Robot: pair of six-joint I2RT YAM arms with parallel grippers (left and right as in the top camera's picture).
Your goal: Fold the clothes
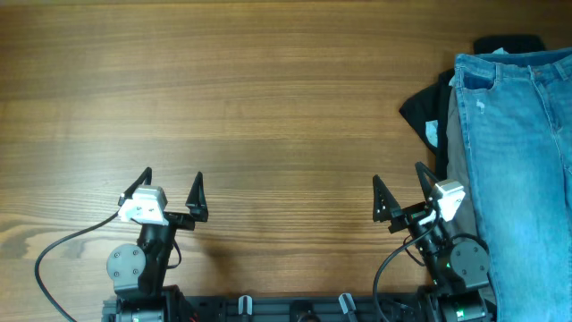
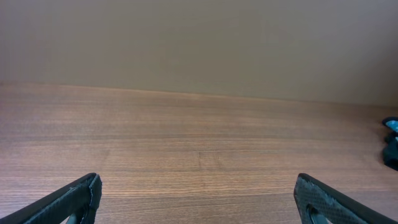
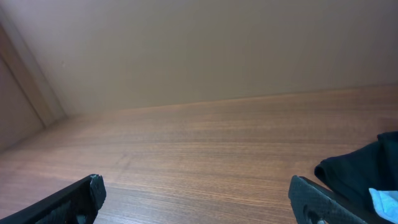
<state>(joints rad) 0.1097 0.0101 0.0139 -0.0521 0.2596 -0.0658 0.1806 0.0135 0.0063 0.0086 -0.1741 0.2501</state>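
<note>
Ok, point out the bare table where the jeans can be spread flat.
Bare wood table runs from the left edge to the black garment, beyond the left gripper and right gripper. Crowded: the right edge, where jeans overlie grey trousers.

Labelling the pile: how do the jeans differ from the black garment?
Colour: the jeans are light blue denim; the black garment is plain dark. Layer: the jeans lie on top; the black garment sits beneath, only its edges showing. Spread: the jeans run off the frame's near edge; the black garment shows only at the far end. Both lie at the table's right side.
</note>
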